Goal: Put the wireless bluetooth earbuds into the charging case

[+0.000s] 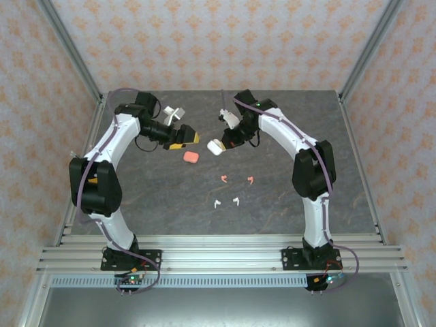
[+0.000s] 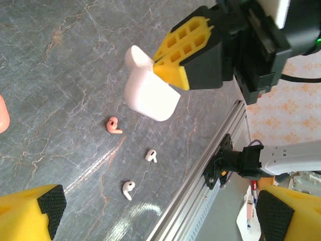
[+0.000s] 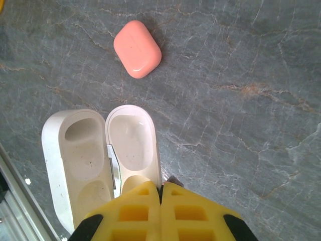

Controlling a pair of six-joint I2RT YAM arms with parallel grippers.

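While the left gripper (image 1: 187, 138) hangs with its yellow fingers wide apart and holds nothing in the top view, the right gripper (image 1: 223, 141) is pinched on the white charging case (image 1: 214, 147). The coral-pink charging case (image 1: 191, 157) lies on the dark table (image 1: 306, 136) near both grippers. Closer to the arm bases lie the coral-pink earbuds (image 1: 223, 178) and then the white earbuds (image 1: 216, 203), all apart from each other and from the cases. From the left wrist, the right gripper's fingers (image 2: 183, 50) clamp the lid of the open white case (image 2: 150, 95), with one pink and two white earbuds on the table beside it. From the right wrist, the fingers (image 3: 138, 211) meet on the lid's rim, both hollow halves are bare, and the pink case (image 3: 137, 48) lies closed, apart. Lettering on the cases I cannot make out.
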